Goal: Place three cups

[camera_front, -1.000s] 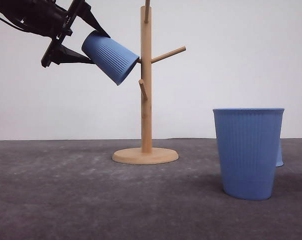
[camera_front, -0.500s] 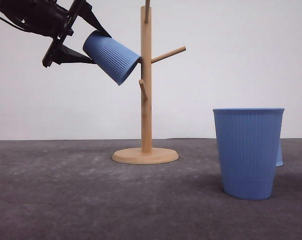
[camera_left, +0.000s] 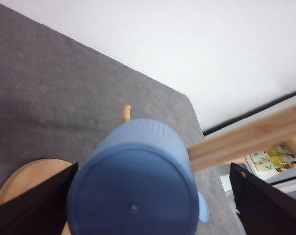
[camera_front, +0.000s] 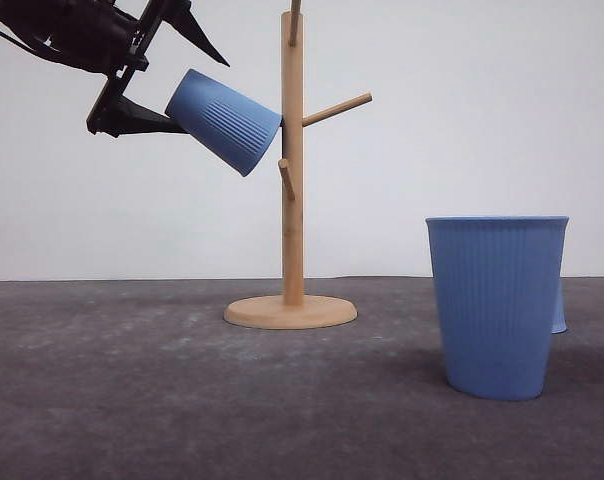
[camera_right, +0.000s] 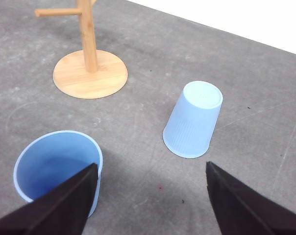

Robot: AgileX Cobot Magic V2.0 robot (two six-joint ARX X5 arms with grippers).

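Ribbed blue cup (camera_front: 223, 120) (tapered, matte) hangs on wooden stand (camera_front: 292, 160); left gripper (camera_front: 162, 72) spread wide.

Bright even light, soft shadows, sharp

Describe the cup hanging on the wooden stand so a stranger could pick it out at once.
Find the tall wooden stand with pegs, on its round base on the grey table. High on its left side, a ribbed blue cup hangs tilted, mouth toward the post, between the fingers of the open left gripper. The other two cups sit on the table.
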